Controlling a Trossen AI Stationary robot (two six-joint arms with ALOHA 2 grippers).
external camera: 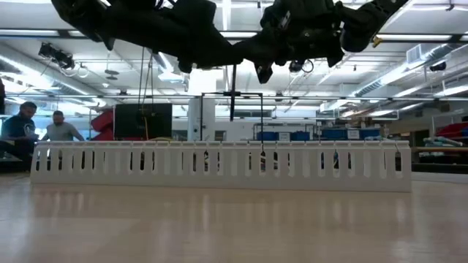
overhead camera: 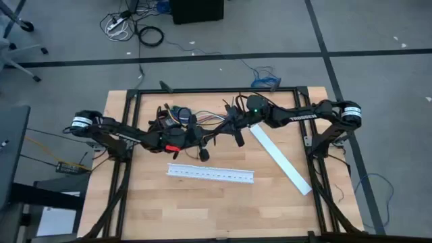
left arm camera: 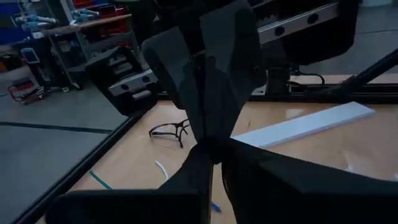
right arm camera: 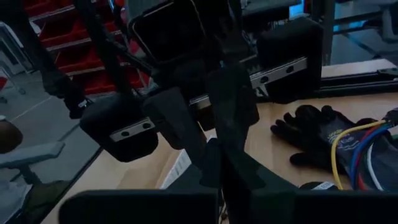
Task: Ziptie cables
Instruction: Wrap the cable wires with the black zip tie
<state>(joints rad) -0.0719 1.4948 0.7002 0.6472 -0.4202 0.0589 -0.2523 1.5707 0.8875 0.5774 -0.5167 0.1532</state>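
My left gripper and my right gripper meet fingertip to fingertip high above the middle of the table, both shut. In the low view a thin black strap, the ziptie, hangs straight down below that meeting point. The cables, thin loose coloured wires, lie on the table under the arms. A white wire and a green wire show in the left wrist view. No gripper touches the cables. My left gripper's fingers close to a point against the other gripper's tips. The fingers themselves hide the place of contact, so which part of the ziptie they have cannot be told. The ziptie hangs clear of the table. My right gripper's fingers are shut at the same spot, coming level from the table's right. The left gripper's fingers cover the place of contact. Only the ziptie's hanging length shows, upright, well above the table.
A long white slotted channel lies across the near middle, and a flat white strip lies slanted at the right. A black glove and thicker coloured wires lie just left of the middle. A pair of black-framed glasses lies near the frame.
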